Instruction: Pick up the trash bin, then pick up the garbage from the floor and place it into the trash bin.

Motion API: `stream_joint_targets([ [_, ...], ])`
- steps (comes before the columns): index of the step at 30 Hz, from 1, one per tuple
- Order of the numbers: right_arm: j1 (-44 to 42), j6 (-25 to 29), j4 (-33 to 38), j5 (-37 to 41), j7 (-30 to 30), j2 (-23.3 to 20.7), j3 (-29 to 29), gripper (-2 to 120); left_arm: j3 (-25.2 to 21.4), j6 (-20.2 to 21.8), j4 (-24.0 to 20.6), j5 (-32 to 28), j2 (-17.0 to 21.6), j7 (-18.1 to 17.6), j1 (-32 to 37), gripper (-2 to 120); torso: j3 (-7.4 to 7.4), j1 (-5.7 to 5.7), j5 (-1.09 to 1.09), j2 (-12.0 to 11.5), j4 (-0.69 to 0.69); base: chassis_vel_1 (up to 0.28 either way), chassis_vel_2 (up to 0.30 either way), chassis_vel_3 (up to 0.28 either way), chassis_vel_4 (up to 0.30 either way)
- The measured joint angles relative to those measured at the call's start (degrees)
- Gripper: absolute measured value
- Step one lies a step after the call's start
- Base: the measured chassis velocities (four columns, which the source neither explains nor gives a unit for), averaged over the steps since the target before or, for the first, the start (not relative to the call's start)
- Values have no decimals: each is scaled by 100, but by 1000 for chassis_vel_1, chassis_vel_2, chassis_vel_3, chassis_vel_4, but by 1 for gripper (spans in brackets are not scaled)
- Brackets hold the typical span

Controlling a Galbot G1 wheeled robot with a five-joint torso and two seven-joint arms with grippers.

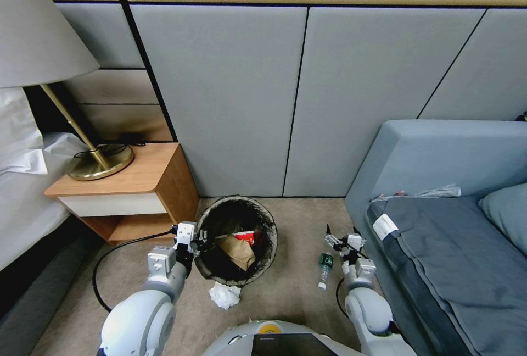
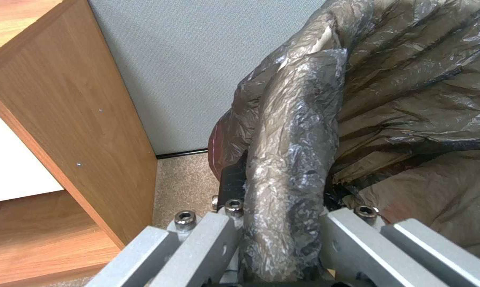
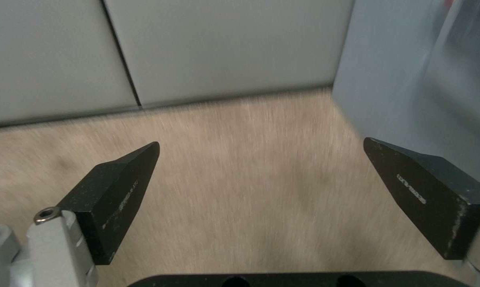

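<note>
head view: left gripper (image 1: pixel 198 242) clamped on the near-left rim of the trash bin (image 1: pixel 237 239), jaws closed over the black liner (image 2: pixel 293 167) folded across the rim, presumably so the bin can be carried along while the other arm gathers litter; bin low over the beige carpet (image 1: pixel 296 290) between the wooden nightstand (image 1: pixel 132 191) and the blue sofa (image 1: pixel 439 224), whether lifted or resting not clear from here. already inside: a crumpled brown paper bag (image 1: pixel 237 251) and a red-and-white cup (image 1: pixel 245 236). not yet collected: a white tissue wad (image 1: pixel 225 295) on the carpet just in front of the bin, and a small bottle (image 1: pixel 324 269) with a green label lying near the sofa edge

right gripper (image 1: pixel 339 242) beside and just beyond that bottle, black fingertips (image 3: pixel 118 191) spread wide with nothing between them, likely readied for that pickup; bare carpet ahead of it in the right wrist view, blurred

left wrist view: liner bunched thickly between the metal fingers (image 2: pixel 208 247), so the white plastic wall hidden underneath and depth of grip hard to judge; bin base hidden from every angle; bottom of the bin's contents lost in shadow
</note>
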Motion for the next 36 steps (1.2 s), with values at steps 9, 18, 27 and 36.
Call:
stream_joint_targets([
  [9, 340, -557, -561, 830, 182, -73, -110, 100, 28, 9, -28, 3, -11, -6, 12, 1, 0, 0, 0, 0, 0, 0, 0, 0, 0],
  [18, 669, -812, -1521, 1208, 364, -92, -137, 100, 46, 19, -33, 7, -6, -10, 19, 1, 0, 0, 0, 0, 0, 0, 0, 0, 0],
  [27, 862, -845, -2099, 1650, 542, -78, -171, 100, 72, 19, -34, 30, -20, -9, 18, 1, 0, 0, 0, 0, 0, 0, 0, 0, 0],
  [36, 899, -778, -2229, 1699, 553, -55, -237, 100, 103, 24, -34, 77, -38, -8, 40, 1, 0, 0, 0, 0, 0, 0, 0, 0, 0],
])
